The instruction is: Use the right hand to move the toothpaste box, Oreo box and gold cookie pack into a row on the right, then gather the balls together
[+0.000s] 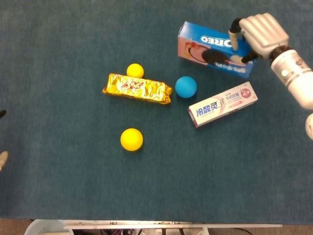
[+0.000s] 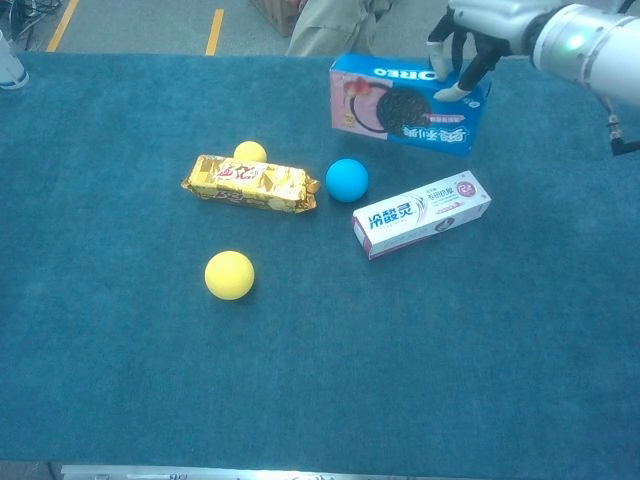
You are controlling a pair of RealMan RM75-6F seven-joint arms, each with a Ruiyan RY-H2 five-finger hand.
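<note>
My right hand grips the right end of the blue Oreo box, which is held in the air above the far right of the table. The white toothpaste box lies just in front of it. A blue ball sits between that box and the gold cookie pack. One yellow ball is behind the pack, another yellow ball in front of it. Only fingertips of my left hand show at the left edge.
The table is covered with dark teal cloth. In the chest view a person's legs stand beyond the far edge. A pale bin rim shows below the near edge in the head view.
</note>
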